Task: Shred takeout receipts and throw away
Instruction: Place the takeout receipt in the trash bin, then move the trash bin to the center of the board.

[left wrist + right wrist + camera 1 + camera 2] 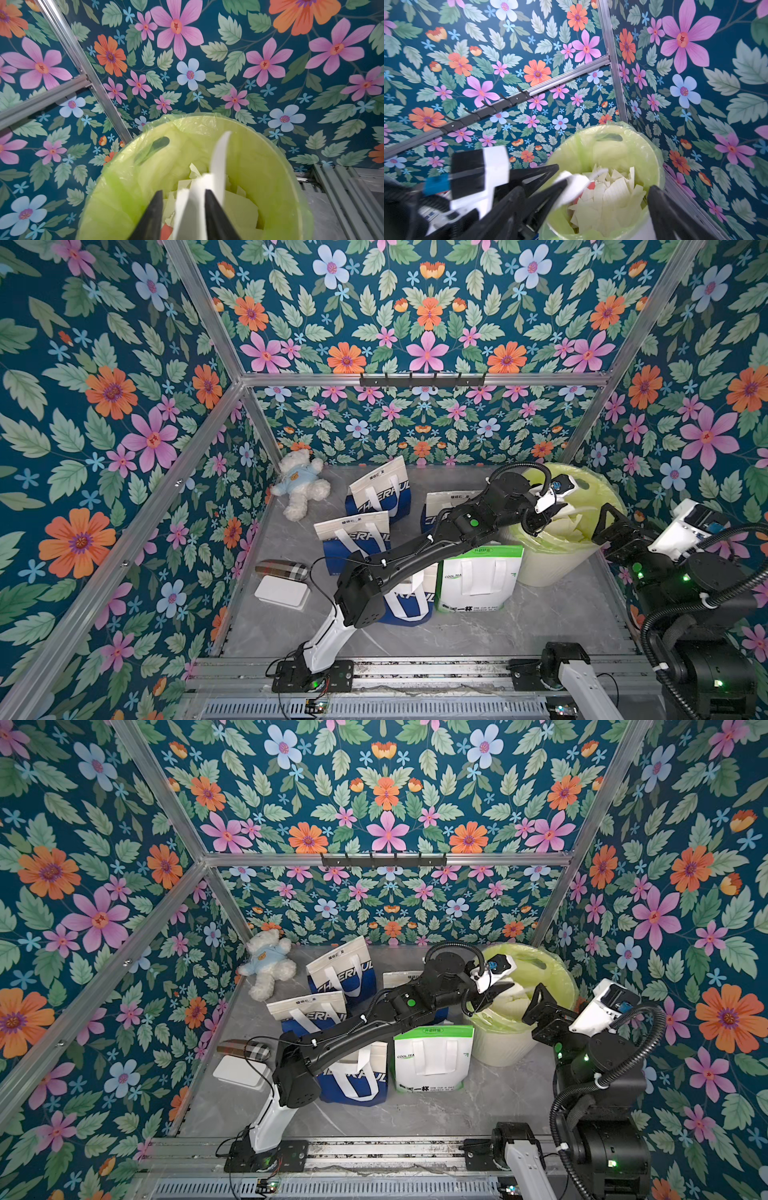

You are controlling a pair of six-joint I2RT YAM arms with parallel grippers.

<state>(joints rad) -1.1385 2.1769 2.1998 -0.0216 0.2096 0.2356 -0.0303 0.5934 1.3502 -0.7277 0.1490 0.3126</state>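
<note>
receipt strip, pointing out over bin — (blurred)

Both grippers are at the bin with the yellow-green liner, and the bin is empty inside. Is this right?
No, one thing is wrong. The left gripper and the right gripper are at the bin with the yellow-green liner, but the bin is not empty: the right wrist view shows many torn paper scraps inside.
</note>
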